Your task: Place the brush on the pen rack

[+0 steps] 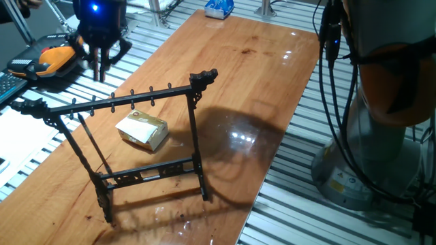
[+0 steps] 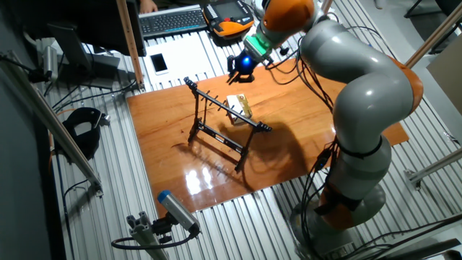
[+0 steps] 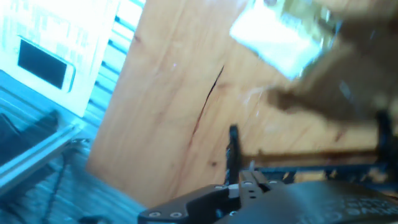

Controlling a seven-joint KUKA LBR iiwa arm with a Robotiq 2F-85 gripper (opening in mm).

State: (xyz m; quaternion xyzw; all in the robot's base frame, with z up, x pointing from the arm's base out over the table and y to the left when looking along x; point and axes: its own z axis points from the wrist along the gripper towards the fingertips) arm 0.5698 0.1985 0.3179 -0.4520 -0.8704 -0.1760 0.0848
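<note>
The black pen rack (image 1: 133, 102) stands on the wooden table (image 1: 272, 82), and it also shows in the other fixed view (image 2: 224, 124). The thin dark brush (image 1: 95, 146) hangs slanted from the left part of the rack's top bar, inside the frame. In the blurred hand view a thin dark line (image 3: 208, 102) lies over the wood, probably a crack. My gripper (image 1: 99, 71) is above and behind the rack's left end, fingers pointing down, slightly apart and holding nothing. It also shows in the other fixed view (image 2: 240, 68).
A small tan cardboard box (image 1: 143, 129) lies on the table just behind the rack. An orange pendant (image 1: 54, 58) and a keyboard (image 2: 173, 20) sit off the table's left side. A blue object (image 1: 219, 8) lies at the far end. The robot base (image 1: 381, 102) stands at the right.
</note>
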